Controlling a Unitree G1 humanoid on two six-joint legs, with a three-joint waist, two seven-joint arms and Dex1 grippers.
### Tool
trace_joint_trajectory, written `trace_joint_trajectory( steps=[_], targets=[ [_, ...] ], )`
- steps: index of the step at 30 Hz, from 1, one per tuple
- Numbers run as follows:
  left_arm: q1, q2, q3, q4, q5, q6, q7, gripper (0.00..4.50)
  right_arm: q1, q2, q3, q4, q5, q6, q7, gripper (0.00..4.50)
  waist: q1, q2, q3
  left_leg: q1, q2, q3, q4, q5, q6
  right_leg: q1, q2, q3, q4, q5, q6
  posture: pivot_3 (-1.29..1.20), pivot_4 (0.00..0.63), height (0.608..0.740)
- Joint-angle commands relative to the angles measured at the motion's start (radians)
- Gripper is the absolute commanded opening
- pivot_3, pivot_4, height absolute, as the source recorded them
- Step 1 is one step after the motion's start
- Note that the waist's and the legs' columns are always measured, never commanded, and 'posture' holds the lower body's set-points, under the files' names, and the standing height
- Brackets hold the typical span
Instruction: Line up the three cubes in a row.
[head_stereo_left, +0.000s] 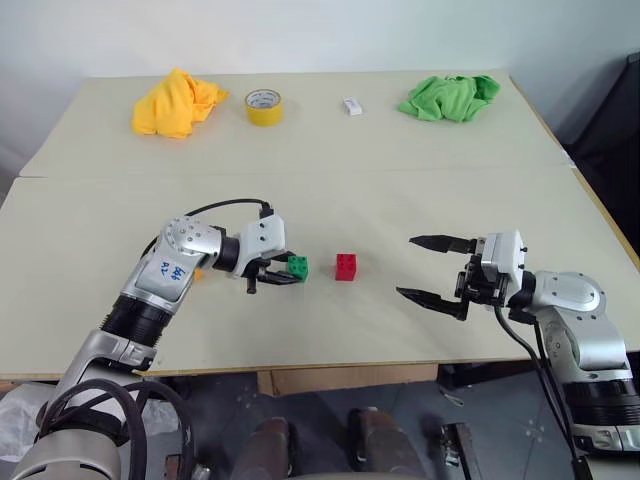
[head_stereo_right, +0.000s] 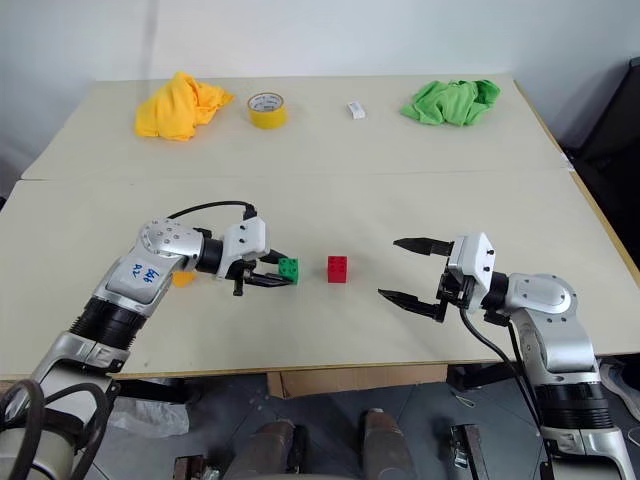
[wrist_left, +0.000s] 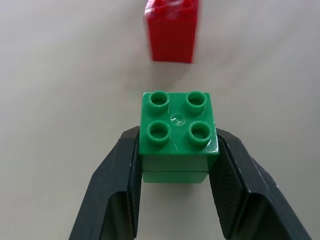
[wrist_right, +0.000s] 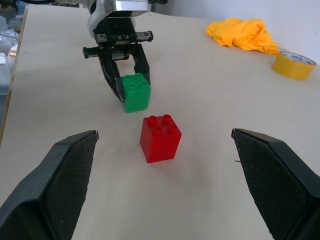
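My left gripper (head_stereo_left: 285, 273) is shut on the green cube (wrist_left: 177, 132), gripping its two sides, studs up, low over the table. The red cube (head_stereo_left: 346, 266) stands on the table a short gap to its right, in line with the green one. An orange-yellow cube (head_stereo_right: 183, 279) peeks out from behind my left forearm, mostly hidden. My right gripper (head_stereo_left: 406, 266) hovers open to the right of the red cube, pointing at it, fingers spread wide with nothing between them.
Along the table's far side lie a yellow cloth (head_stereo_left: 178, 102), a yellow tape roll (head_stereo_left: 264, 106), a small white block (head_stereo_left: 351, 106) and a green cloth (head_stereo_left: 450, 97). The table's front edge (head_stereo_left: 330, 362) runs some way below both grippers.
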Motion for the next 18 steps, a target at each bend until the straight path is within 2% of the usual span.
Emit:
trace_joint_trajectory(
  steps=[1, 3, 5, 13, 15, 18],
  targets=[
    [-0.020, -0.008, 0.033, 0.052, -0.009, -0.066, -0.037, 1.49, 0.002, 0.005, -0.004, -0.031, 0.008, -0.013, -0.005, 4.50, 0.000, 0.000, 0.000, 0.000, 0.000, 0.000, 0.000, 0.000, 0.000, 0.000, 0.000, 0.000, 0.000, 0.000, 0.000, 0.00, 0.150, 0.740],
    [-0.020, -0.006, 0.029, 0.070, -0.007, -0.078, -0.070, 1.49, -0.002, 0.008, -0.001, -0.027, 0.006, -0.014, -0.004, 4.50, 0.000, 0.000, 0.000, 0.000, -0.001, 0.000, 0.000, 0.000, 0.000, 0.000, 0.000, 0.000, 0.002, 0.000, 0.000, 0.00, 0.150, 0.740],
    [-0.025, -0.005, 0.031, 0.091, -0.001, -0.089, -0.086, 2.22, -0.007, 0.010, 0.002, -0.023, 0.004, -0.013, -0.002, 4.50, -0.001, 0.000, 0.000, 0.000, 0.000, 0.000, 0.000, 0.000, 0.000, 0.000, 0.000, 0.000, 0.002, 0.000, 0.000, 0.00, 0.150, 0.740],
    [-0.035, -0.004, 0.083, 0.140, -0.003, -0.151, -0.093, 4.47, -0.025, 0.020, 0.016, -0.014, -0.001, -0.013, 0.007, 4.50, -0.001, 0.000, 0.000, 0.000, 0.000, 0.000, 0.000, 0.000, 0.000, 0.000, 0.000, -0.001, 0.003, 0.000, 0.000, 0.00, 0.150, 0.740],
    [-0.022, 0.003, 0.137, 0.116, -0.036, -0.169, -0.073, 4.47, -0.025, 0.023, 0.020, -0.021, 0.004, -0.010, 0.007, 4.50, -0.001, 0.000, 0.000, 0.000, 0.000, 0.000, 0.000, 0.000, 0.000, 0.000, 0.000, 0.000, 0.003, 0.000, 0.000, 0.00, 0.150, 0.740],
    [0.057, 0.039, 0.308, -0.068, -0.232, -0.127, -0.123, 4.47, -0.033, 0.031, 0.034, -0.023, 0.016, -0.002, 0.017, 4.50, -0.008, 0.000, 0.000, -0.001, 0.000, 0.000, 0.000, 0.000, 0.000, -0.001, 0.000, 0.000, 0.004, 0.000, 0.000, 0.00, 0.150, 0.740]
  ],
)
